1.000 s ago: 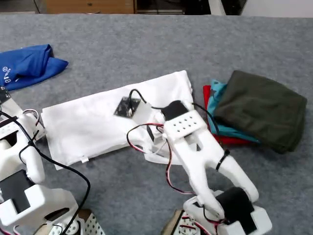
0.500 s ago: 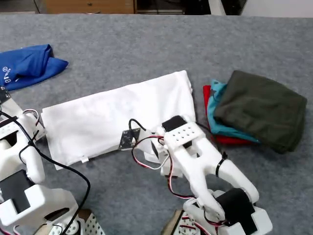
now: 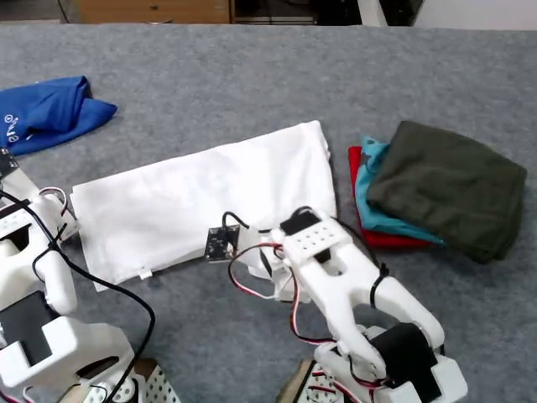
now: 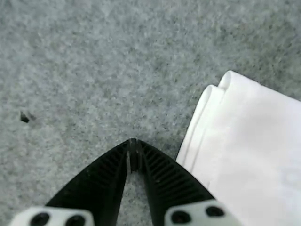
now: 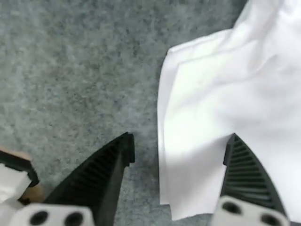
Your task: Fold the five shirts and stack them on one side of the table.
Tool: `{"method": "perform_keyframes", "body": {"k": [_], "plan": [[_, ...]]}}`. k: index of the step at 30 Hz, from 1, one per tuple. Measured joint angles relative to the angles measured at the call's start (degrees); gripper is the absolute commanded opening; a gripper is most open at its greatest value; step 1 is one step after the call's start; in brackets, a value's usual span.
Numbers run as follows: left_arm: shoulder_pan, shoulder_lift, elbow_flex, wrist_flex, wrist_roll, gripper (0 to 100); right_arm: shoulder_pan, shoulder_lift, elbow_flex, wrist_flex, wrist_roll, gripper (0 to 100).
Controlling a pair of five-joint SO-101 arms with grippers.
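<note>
Grey felt table (image 3: 252,75). Blue shirt (image 3: 46,113) crumpled, well beyond left gripper (image 4: 133,153). Left gripper low over bare felt, clenched on nothing, just beside folded corner of white shirt (image 3: 201,201). Right gripper (image 5: 178,146) tipped down at white shirt's near edge, released, jaws straddling loose flap. Off to its right: folded stack, dark green shirt (image 3: 449,189) atop teal shirt (image 3: 373,159) and red shirt (image 3: 354,159).

- Soft, even light falls from above across my grey tabletop (image 3: 252,84), bright throughout.
- Under my right wrist camera the white shirt (image 5: 221,94) glares, its folds faint.
- Only thin, soft shadows edge its folded layers.
</note>
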Motion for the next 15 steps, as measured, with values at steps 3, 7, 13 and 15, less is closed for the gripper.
{"method": "perform_keyframes", "body": {"k": [3,7,13,15], "plan": [[0.0,0.0,0.0,0.0,0.0,2,-0.1,-0.2,2.5,-3.9,0.0,31.4],[0.0,0.0,0.0,0.0,0.0,2,-0.3,2.5,1.6,-5.4,0.0,31.3],[0.0,0.0,0.0,0.0,0.0,2,0.0,4.0,-0.1,-5.4,0.0,16.8],[0.0,0.0,0.0,0.0,0.0,2,0.2,4.0,-0.3,-6.2,0.0,10.0]]}}
